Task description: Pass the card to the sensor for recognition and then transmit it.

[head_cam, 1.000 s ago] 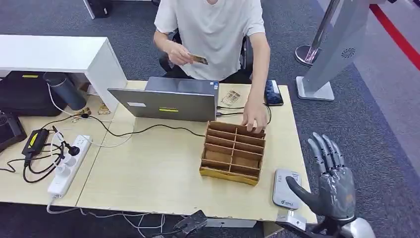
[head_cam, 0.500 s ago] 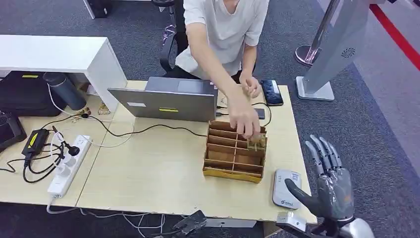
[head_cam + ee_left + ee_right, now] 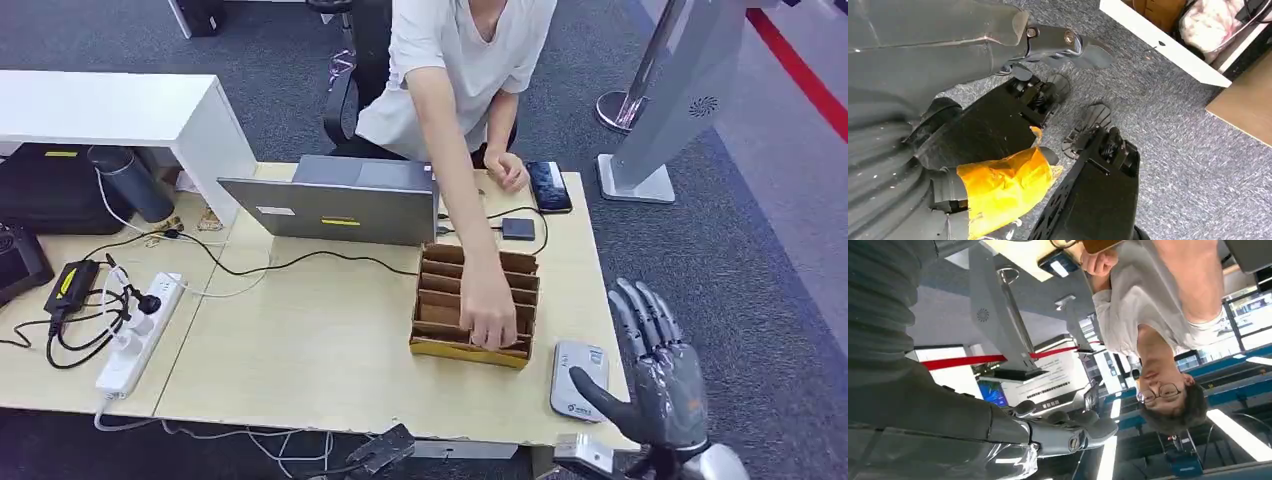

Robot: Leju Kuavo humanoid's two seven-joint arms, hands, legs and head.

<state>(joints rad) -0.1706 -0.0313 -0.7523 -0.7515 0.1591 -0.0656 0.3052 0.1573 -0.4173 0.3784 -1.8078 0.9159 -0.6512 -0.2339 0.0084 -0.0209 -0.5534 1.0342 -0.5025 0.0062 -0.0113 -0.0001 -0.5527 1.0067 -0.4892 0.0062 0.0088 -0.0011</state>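
Card itself cannot be made out; the person's hand (image 3: pixel 489 318) reaches into the near row of the one brown divided box (image 3: pixel 474 300) and hides whatever lies there. One grey sensor pad (image 3: pixel 579 379) lies flat on the light wooden surface (image 3: pixel 320 340), just right of the box's near corner and close to the near edge. The robot's right hand (image 3: pixel 664 385) is raised beyond the surface's near right corner, fingers spread and upright, thumb pointing left toward the pad, holding nothing and touching nothing. The left hand (image 3: pixel 998 37) hangs low over grey carpet; its fingers appear partly extended, but whether it is open or closed cannot be told. The person's other hand (image 3: pixel 507 170) rests on the far right part of the surface beside one dark phone (image 3: pixel 551 186). One grey laptop (image 3: pixel 335 200) stands left of the box at the far edge, with one black cable running from it. On the left lie one white power strip (image 3: pixel 140 333) and one black adapter (image 3: pixel 70 285). One dark flask (image 3: pixel 128 182) stands at the far left.
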